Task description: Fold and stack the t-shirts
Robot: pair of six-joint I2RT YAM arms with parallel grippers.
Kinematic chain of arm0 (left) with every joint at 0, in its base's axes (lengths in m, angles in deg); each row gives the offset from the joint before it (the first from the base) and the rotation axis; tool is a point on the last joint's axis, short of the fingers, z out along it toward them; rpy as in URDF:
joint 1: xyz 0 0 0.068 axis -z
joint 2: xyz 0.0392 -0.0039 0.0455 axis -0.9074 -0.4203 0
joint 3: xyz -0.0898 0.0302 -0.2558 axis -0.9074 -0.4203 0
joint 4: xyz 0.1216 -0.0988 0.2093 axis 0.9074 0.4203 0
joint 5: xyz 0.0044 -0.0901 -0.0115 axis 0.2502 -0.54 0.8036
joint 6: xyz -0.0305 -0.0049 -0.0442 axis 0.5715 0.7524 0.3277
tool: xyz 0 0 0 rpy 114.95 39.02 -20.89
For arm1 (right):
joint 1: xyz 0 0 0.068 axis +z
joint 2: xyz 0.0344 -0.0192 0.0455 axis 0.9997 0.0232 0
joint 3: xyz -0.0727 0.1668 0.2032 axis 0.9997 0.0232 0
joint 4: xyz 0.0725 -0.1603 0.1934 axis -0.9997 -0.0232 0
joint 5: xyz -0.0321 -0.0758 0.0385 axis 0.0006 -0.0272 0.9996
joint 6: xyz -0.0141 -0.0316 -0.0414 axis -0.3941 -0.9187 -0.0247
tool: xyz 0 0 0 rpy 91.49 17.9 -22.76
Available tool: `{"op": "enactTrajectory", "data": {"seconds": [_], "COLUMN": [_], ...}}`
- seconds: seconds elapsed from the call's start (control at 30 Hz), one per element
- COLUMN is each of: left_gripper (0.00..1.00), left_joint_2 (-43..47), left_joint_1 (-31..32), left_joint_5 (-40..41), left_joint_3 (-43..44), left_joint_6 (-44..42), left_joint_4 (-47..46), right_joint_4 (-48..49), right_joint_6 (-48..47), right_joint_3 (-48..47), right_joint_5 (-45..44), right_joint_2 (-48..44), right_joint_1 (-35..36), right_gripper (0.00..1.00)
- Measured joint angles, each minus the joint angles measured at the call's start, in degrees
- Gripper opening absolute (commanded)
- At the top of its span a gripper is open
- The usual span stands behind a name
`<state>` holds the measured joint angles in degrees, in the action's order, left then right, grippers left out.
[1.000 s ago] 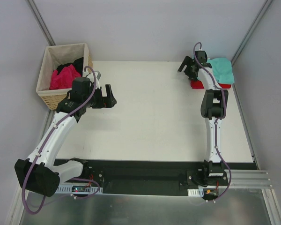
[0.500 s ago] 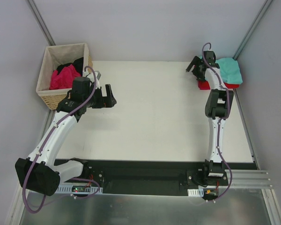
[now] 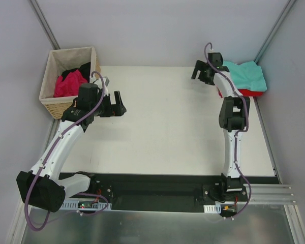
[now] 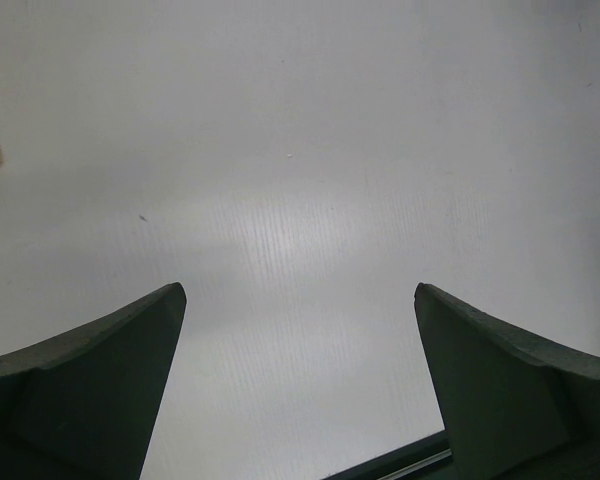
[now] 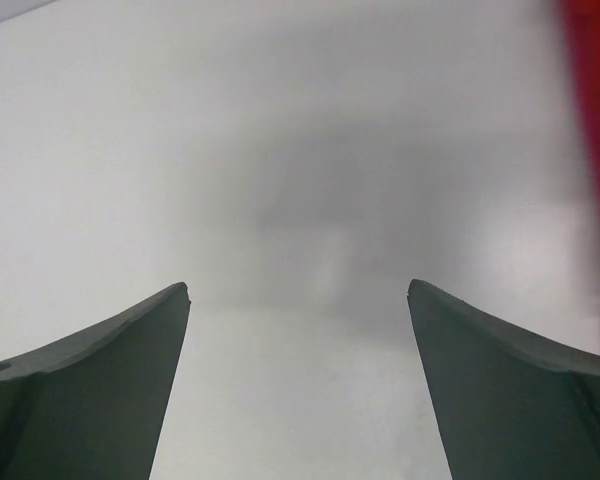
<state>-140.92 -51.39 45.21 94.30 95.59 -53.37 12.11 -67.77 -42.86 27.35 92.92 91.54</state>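
A folded teal t-shirt (image 3: pixel 248 75) lies on a folded red t-shirt (image 3: pixel 244 92) at the table's far right corner. The red one shows as a strip in the right wrist view (image 5: pixel 592 150). A magenta-pink t-shirt (image 3: pixel 69 84) and a black t-shirt (image 3: pixel 83 69) lie crumpled in the wicker basket (image 3: pixel 53 106). My right gripper (image 3: pixel 197 70) is open and empty, just left of the stack; its open jaws show over bare table in the right wrist view (image 5: pixel 298 300). My left gripper (image 3: pixel 119 103) is open and empty over the table right of the basket; it shows in the left wrist view (image 4: pixel 298 300).
The basket stands at the far left corner, touching the left wall. Grey walls close in the table on the left, back and right. A black rail (image 3: pixel 157 190) runs along the near edge by the arm bases.
My right gripper has swung back left, away from the stack. The teal t-shirt now lies further right and spread wider on the red one. The left arm has not moved.
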Motion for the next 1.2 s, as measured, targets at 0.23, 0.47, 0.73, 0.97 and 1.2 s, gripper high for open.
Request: {"op": "enactTrajectory", "data": {"seconds": [0.23,0.47,0.73,0.97,1.2], "left_gripper": [0.99,0.99,0.99,0.99,0.99], "left_joint_2": [0.35,-0.17,-8.28,-22.29,-36.02], "left_joint_1": [-0.68,-1.22,-10.43,-14.62,-16.26], "left_joint_5": [-0.2,3.78,17.07,23.3,26.73], "left_joint_3": [0.9,9.05,17.16,22.77,35.89], "left_joint_6": [-0.15,-3.13,-4.72,-4.39,-3.87], "left_joint_4": [-0.66,0.55,1.18,3.37,4.07], "right_joint_4": [0.63,4.15,6.58,5.88,6.56], "right_joint_6": [-13.42,-22.12,-20.46,-19.5,-19.34], "right_joint_3": [9.33,17.44,41.05,53.59,60.78], "right_joint_5": [-2.91,-6.45,-5.22,-6.51,-7.87], "right_joint_2": [-21.57,-47.76,-68.17,-75.38,-82.93], "right_joint_1": [17.66,30.08,29.79,33.4,35.39], "right_gripper": [0.95,0.96,0.95,0.95,0.95]}}
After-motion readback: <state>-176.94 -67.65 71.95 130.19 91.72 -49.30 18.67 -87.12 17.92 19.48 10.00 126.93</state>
